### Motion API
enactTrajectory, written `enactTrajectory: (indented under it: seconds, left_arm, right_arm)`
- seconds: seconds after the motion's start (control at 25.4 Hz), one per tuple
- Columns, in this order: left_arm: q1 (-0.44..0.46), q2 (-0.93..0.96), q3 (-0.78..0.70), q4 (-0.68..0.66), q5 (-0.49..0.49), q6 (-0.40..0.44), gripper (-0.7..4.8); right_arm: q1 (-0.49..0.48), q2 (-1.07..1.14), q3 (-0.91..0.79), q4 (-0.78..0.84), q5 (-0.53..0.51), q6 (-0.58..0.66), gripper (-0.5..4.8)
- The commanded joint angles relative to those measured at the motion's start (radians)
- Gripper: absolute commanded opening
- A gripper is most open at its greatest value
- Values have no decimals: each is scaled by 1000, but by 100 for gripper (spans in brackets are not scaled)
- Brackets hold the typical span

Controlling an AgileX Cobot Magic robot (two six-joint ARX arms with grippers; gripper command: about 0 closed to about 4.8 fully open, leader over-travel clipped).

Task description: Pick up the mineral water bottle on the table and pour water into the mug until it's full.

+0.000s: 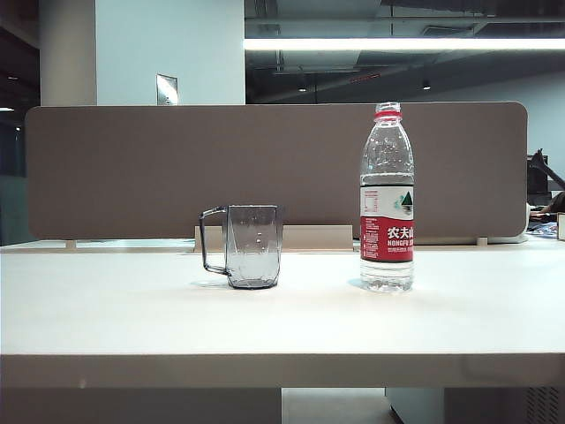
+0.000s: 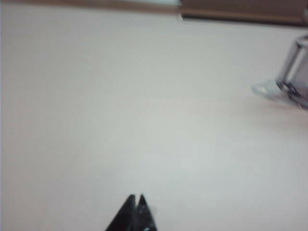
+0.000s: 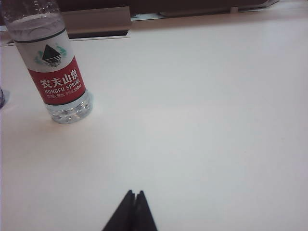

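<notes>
The mineral water bottle (image 1: 387,199) stands upright on the table (image 1: 282,322), right of centre, with a red neck ring and a red-and-white label. The right wrist view shows the same bottle (image 3: 53,62) some way ahead of my right gripper (image 3: 134,193), whose black tips are pressed together and hold nothing. The smoky-grey mug (image 1: 252,246) sits left of the bottle, handle pointing left. Only an edge of the mug (image 2: 294,72) shows in the left wrist view, far from my left gripper (image 2: 136,197), which is shut and empty. Neither gripper appears in the exterior view.
A brown partition panel (image 1: 274,168) runs along the far side of the table. The thick front edge (image 1: 282,369) of the table faces the exterior camera. Office clutter (image 1: 546,208) lies beyond the panel at the far right.
</notes>
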Motion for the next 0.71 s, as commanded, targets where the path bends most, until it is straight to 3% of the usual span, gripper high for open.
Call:
enactTrajectory:
  seconds: [0.04,0.2,0.35,0.51,0.59,0.71]
  left_arm:
    - [-127,192,146,-88,1,1,-1]
    - [-253,358,308,-198,5,1,-1]
    - [-335,468,416,-173,5,1,-1]
    - [-373,518,465,-118,5,1,-1]
    - [-378,521,468,-70,4,1,-1]
    - [-378,519,468,-62,4,1,-1]
  right_arm:
    - [1,-1,-7,15,-3,1,0]
    - [1,-1,-6,19,-64,87,0]
    - [1,-1,-6,35,-113,234,0]
    - [1,-1,-5,43,-122,346,16]
    - [1,-1,14,75,-187,360,31]
    - [1,-1,66,112,-148,349,31]
